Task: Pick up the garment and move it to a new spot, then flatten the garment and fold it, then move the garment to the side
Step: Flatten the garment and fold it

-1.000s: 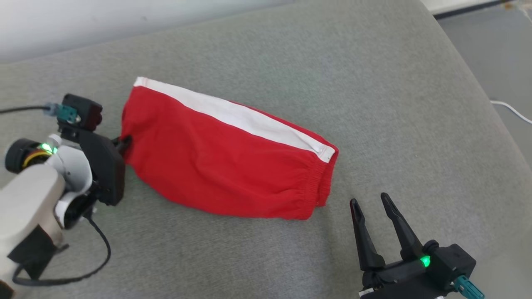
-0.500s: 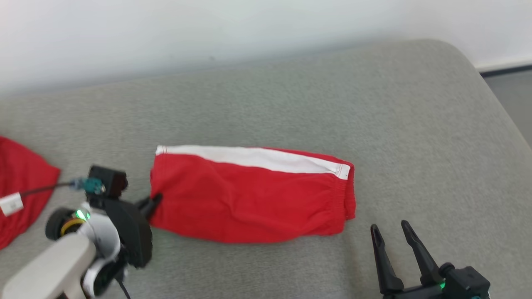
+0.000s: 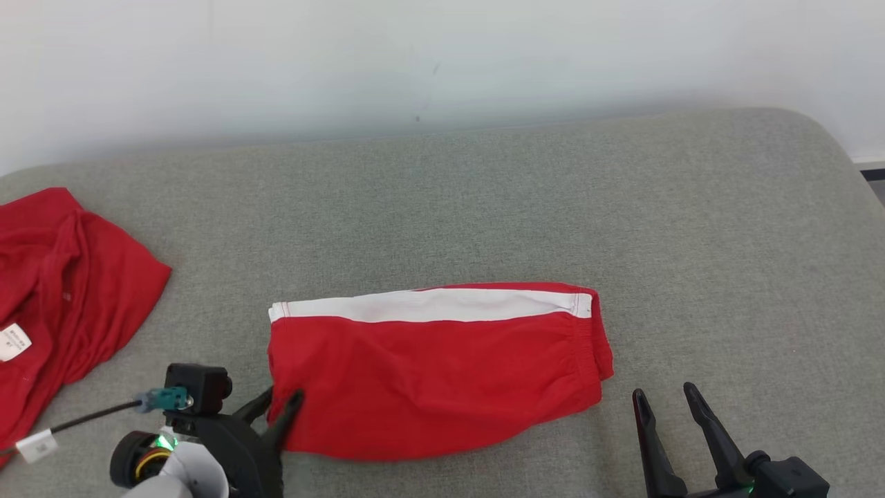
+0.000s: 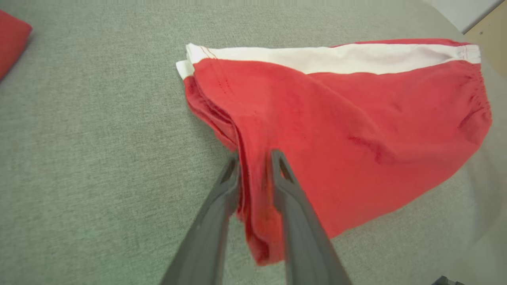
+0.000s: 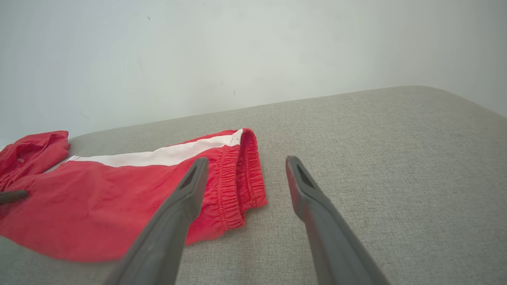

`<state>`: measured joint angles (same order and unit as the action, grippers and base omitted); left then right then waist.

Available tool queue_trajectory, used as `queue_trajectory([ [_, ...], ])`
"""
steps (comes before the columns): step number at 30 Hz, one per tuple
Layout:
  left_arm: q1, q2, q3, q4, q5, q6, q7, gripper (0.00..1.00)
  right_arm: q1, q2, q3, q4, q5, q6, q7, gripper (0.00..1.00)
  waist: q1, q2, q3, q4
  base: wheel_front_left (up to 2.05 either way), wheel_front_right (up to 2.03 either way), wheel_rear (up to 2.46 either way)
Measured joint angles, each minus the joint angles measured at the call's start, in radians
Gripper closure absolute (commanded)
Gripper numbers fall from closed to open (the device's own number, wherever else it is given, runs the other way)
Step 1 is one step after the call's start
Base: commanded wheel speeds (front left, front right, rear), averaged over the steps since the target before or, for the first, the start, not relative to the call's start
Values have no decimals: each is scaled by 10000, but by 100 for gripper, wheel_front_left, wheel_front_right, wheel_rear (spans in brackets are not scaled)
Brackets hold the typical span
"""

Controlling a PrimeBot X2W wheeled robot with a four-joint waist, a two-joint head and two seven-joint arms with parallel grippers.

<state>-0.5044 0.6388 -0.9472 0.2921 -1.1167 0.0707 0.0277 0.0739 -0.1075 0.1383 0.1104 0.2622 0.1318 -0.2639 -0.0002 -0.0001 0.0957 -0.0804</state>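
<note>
The garment [image 3: 435, 373] is a pair of red shorts with a white side stripe, folded into a flat band on the grey cushion [image 3: 484, 207]. My left gripper [image 3: 280, 404] is at its left end, fingers parted, one on each side of a raised ridge of red fabric [image 4: 255, 178]. In the left wrist view the garment [image 4: 336, 126] spreads up and to the right from my left gripper [image 4: 255, 156]. My right gripper [image 3: 664, 398] stands open over bare cushion just past the elastic waistband end. The right wrist view has the garment [image 5: 119, 198] left of my right gripper [image 5: 245, 164].
A second red garment [image 3: 62, 277] with a white label lies crumpled at the cushion's far left, also seen as red cloth [image 5: 31, 152] in the right wrist view. A pale wall [image 3: 415, 55] backs the cushion. The cushion rounds off at the right edge [image 3: 850, 180].
The head camera has swung, so the whole picture shifted. My left gripper's fingers, shut on the garment's left end before, now stand apart around it. The right gripper stays open.
</note>
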Motion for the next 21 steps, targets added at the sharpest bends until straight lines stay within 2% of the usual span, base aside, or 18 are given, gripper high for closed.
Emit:
queue_trajectory([
  [8, 235, -366, 610, 194, 303, 188, -2117, 0, -102, -111, 19, -36, -75, 0, 0, 0, 1, 0, -188, 30, 0, 0, 0],
  [12, 331, -443, 1041, 301, 600, 238, -2700, 0, -102, -146, -77, -67, -77, 0, 0, 0, 1, 1, -333, 129, 0, 0, 0],
  [16, 416, -633, 1925, 151, 1127, 449, -2874, 0, -105, -155, -153, -102, -86, 0, 0, 0, 1, 1, -474, 281, 0, 0, 0],
  [21, 1213, -1139, 4006, -583, 2575, 602, -2901, 0, -124, -161, -253, -130, -88, 0, 0, 0, 1, 1, -642, 472, 0, 0, 0],
])
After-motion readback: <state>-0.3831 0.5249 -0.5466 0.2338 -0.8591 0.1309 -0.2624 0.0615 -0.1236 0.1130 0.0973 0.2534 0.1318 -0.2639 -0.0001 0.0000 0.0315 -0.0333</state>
